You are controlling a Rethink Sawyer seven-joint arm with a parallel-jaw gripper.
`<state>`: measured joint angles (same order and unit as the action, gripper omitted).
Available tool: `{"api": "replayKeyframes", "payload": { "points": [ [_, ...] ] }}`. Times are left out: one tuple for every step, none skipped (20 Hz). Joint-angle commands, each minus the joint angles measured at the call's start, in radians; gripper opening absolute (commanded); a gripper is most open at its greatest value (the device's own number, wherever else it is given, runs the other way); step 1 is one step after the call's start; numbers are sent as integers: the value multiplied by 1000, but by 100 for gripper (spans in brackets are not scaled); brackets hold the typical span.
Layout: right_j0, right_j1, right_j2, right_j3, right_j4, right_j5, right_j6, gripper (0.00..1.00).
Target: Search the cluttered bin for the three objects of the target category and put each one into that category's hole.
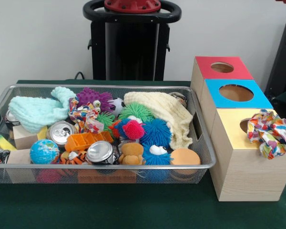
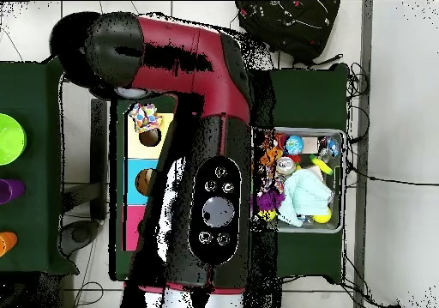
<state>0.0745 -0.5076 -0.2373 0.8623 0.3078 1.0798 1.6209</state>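
**A:** Cluttered wire-mesh bin [image 1: 109,166] first: where does it stand against the holes?

**B:** On the dark green surface [image 1: 109,205]. In the front view the three wooden boxes stand in a row just beside its right end. The yellow-topped box [image 1: 238,167] is nearest the camera, then the blue-topped box [image 1: 260,100], then the red-topped box [image 1: 205,67].

**A:** And the soft things?

**B:** A cream knitted cloth [image 1: 167,114] drapes over the bin's right half, and a mint knitted cloth [image 1: 35,112] is heaped at the left end. Between them, among spiky balls and cans, lies a twisted multicoloured fabric band [image 1: 86,117]. A second, bunched multicoloured fabric piece [image 1: 270,133] is already out of the bin. It lies on the yellow top, touching the rim of the round hole [image 1: 244,125] but not down it.

**A:** So what does the next move turn on?

**B:** I judge fabric is the category and yellow its hole. The bunched piece lies to the hole's right in the front view, so it needs a short nudge leftward, or a lift and drop.

**A:** Where is the hand?

**B:** No hand shows in either view. From above, the red and black arm [image 2: 184,56] spreads between boxes and bin and hides whatever is beneath it. The bunched piece shows just beside its edge. The hand is closed and holds nothing, but I cannot say which way the piece lies from it.
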Motion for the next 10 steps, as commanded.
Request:
{"api": "replayKeyframes", "payload": {
  "points": [
    [-36,91,66,35,-36,24,135,0],
    [-35,95,69,39,-34,12,137,0],
    [-34,94,70,50,-32,-1,138,0],
    [-34,95,72,54,-31,-10,139,0],
    [-33,94,73,60,-29,-17,139,0],
    [-33,96,73,64,-28,-23,139,0],
    [-34,96,76,69,-26,-31,138,0],
    [-34,98,78,73,-25,-38,136,0],
    [-36,99,81,78,-23,-46,133,0],
    [-37,101,84,82,-21,-52,130,0]
  ]
}}
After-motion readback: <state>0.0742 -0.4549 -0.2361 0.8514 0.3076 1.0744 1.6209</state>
